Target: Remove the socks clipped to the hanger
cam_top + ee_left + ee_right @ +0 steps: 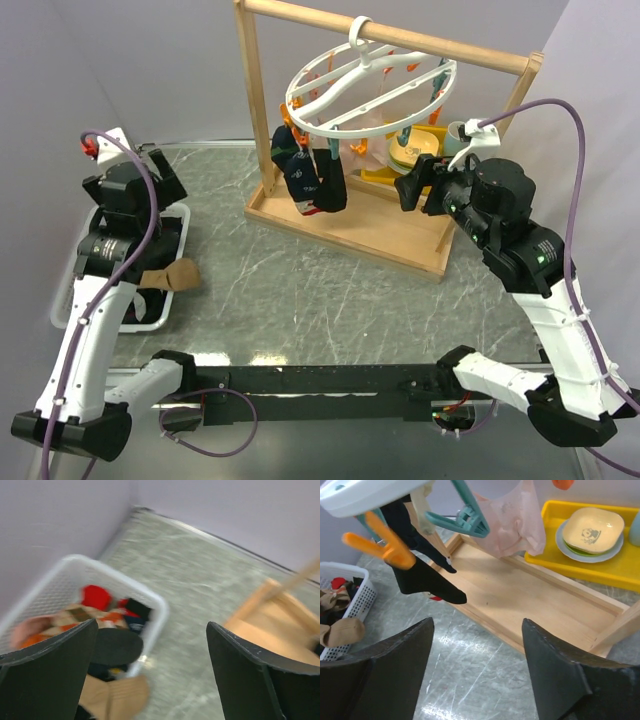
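The white ring hanger [370,85] hangs by its hook from a wooden rail. A navy patterned sock [297,175], a black sock [330,182] and a pale pink sock [356,150] are clipped to it. My right gripper [412,188] hovers open beside the hanger, holding nothing. In the right wrist view the right gripper [477,622] sits below the black sock [427,577], the pink sock [512,525], an orange clip [387,542] and a teal clip [467,517]. My left gripper [140,175] [152,625] is open and empty over the basket. A brown sock [115,697] drapes over the basket's edge.
A white basket [65,290] [150,597] at the left holds several socks. The wooden frame's base [350,225] stands mid-table. Behind it a yellow tray [620,565] carries a bowl [595,527]. A wall runs close behind the basket.
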Tool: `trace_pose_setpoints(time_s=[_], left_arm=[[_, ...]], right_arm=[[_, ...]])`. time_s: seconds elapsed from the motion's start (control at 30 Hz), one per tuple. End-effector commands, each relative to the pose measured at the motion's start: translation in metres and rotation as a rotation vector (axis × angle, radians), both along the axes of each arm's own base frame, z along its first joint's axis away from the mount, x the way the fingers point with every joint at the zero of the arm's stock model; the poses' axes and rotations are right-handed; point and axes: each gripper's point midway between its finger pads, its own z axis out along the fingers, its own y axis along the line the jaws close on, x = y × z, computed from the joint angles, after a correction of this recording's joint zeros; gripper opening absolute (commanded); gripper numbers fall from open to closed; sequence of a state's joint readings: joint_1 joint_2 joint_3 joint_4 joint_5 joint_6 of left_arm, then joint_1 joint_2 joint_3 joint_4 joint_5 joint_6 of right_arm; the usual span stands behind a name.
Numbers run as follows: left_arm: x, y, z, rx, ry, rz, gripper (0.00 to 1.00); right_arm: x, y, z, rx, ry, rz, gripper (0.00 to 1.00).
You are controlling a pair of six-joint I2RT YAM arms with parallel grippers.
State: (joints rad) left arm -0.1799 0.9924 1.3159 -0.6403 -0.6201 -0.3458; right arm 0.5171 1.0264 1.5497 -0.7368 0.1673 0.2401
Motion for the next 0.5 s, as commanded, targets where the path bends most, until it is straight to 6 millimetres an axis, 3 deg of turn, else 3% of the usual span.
trace_pose_setpoints(time_s=[0.0, 0.03, 0.1, 0.13, 0.27, 0.47], left_arm=[[-0.001, -0.060, 0.040, -0.181, -0.180, -0.322, 0.96], [0.000, -0.095, 0.040, -0.236, -0.208, -0.513, 0.96], [-0.015, -0.127, 0.054, -0.281, -0.296, -0.705, 0.98], [-0.021, -0.152, 0.056, -0.313, -0.346, -0.853, 0.98], [-0.034, -0.182, 0.062, -0.419, -0.409, -0.979, 0.99], [-0.037, -0.238, 0.049, -0.424, -0.313, -1.077, 1.00]], right_arm=[[-0.002, -0.001, 0.021, 0.013, -0.081, 0.017, 0.84], [-0.002, -0.001, 0.022, 0.010, -0.088, 0.019, 0.89], [-0.005, 0.000, 0.022, 0.009, -0.098, 0.037, 0.89], [-0.007, 0.000, 0.025, 0.018, -0.111, 0.046, 0.91], [-0.013, 0.004, 0.022, 0.029, -0.118, 0.076, 0.99], [-0.019, 0.004, 0.014, 0.033, -0.087, 0.089, 1.00]])
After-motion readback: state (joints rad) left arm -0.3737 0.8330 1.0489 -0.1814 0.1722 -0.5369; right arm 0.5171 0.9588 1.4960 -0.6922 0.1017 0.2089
